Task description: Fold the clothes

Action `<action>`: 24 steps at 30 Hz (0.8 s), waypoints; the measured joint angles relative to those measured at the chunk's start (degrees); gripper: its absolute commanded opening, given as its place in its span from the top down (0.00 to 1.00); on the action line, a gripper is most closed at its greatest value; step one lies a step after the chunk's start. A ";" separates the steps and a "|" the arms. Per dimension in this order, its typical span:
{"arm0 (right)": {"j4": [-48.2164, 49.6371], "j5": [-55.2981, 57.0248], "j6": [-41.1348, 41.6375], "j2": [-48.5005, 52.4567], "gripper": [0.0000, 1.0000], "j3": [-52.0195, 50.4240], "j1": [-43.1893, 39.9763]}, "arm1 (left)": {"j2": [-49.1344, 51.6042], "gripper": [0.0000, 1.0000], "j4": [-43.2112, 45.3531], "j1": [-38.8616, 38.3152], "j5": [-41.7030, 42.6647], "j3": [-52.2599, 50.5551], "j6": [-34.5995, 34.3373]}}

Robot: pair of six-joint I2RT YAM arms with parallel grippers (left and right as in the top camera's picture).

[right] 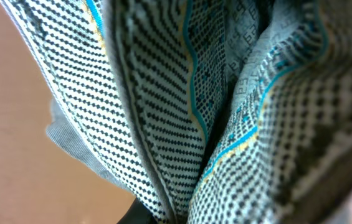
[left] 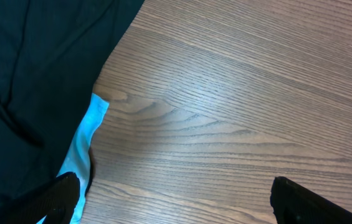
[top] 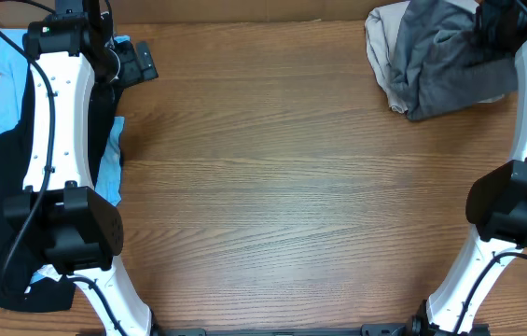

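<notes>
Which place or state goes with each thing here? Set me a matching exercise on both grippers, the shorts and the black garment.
Column one:
1. left gripper
2. right gripper
3. grey-brown shorts
4. black garment

Column two:
A. bunched at the far right corner of the table
B. open above bare wood
C. lying over the light-blue garment at the left edge
D. shut on woven fabric

Pairs: 1-B, 2-D, 3-A, 4-C
</notes>
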 measured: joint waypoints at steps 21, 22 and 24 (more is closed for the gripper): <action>36.30 -3.98 -12.90 14.84 0.00 -0.35 5.35 | 0.00 0.00 4.17 -0.39 0.00 0.00 -1.75; 34.88 -3.89 -15.32 14.67 0.00 -0.33 5.64 | 0.00 0.00 4.44 -0.63 -0.02 0.00 -1.92; 29.99 -3.08 -20.33 13.84 0.00 0.02 5.92 | 0.00 0.00 4.59 -1.03 -0.02 0.00 -2.12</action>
